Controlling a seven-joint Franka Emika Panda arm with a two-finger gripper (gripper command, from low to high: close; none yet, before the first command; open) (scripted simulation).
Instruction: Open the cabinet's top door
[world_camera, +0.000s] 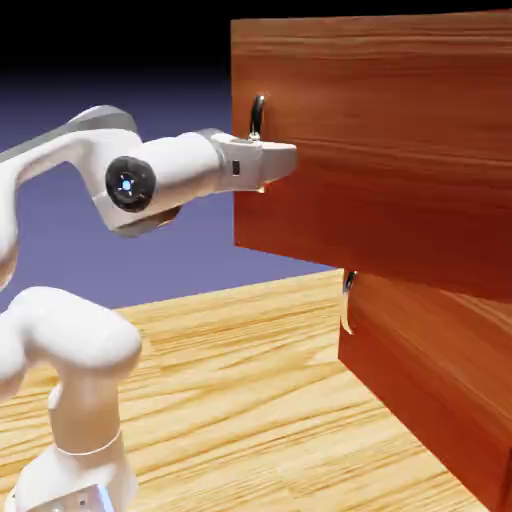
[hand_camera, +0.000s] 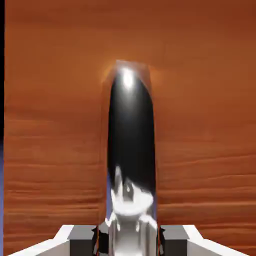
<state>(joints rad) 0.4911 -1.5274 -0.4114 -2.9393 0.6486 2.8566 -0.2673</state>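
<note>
Cabinet: we are counting one cabinet, reddish-brown and wood-grained, standing on the exterior view's right.
Panels: we are counting two in the exterior view, the top door and, below it, the lower panel.
Handles: we are seeing two, the upper handle on the top door and the lower handle on the lower panel.
Arm and fingers: we are seeing one white arm and, in the hand view, two grey fingertips.
Top door, look: it is showing a flat, rectangular face with grain running along it, warm brown and glossy.
Top door, place: it is filling the exterior view's upper right, jutting out past the lower panel toward the exterior view's left.
Upper handle, look: it is curving, shining black along its upper part in the hand view and bright silver near the fingertips.
Gripper: we are seeing the gripper closed on the upper handle, one fingertip on each side of it.
Table: the pale wood-grain table is lying under the arm's base.
Hidden: the hand is covering part of the upper handle in the exterior view.
Cut off: the top door and the lower panel are running out of the exterior view's right edge.
Hard to make out: the reflections on the handle are blurring its lower part in the hand view.
</note>
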